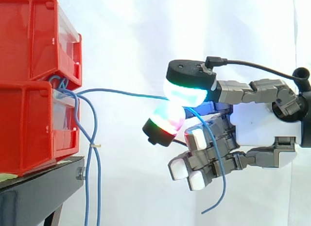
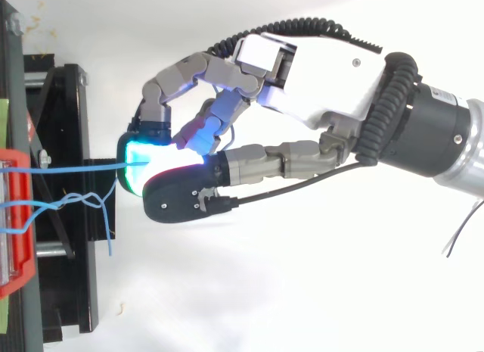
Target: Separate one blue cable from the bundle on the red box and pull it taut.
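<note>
Pinching one blue cable (image 1: 121, 92) between glowing pads (image 1: 187, 92), the hand (image 1: 265, 126) is holding it stretched nearly straight from the red bins (image 1: 29, 124), apart from the hanging bundle (image 1: 96, 146).

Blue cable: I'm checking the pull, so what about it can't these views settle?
Side view: where the blue cable is anchored, hidden inside the red bins.
Top view: the pinch itself, covered by the glowing pads of the hand.
Side view: lower ends of the hanging bundle, cut off by the bottom edge.
</note>
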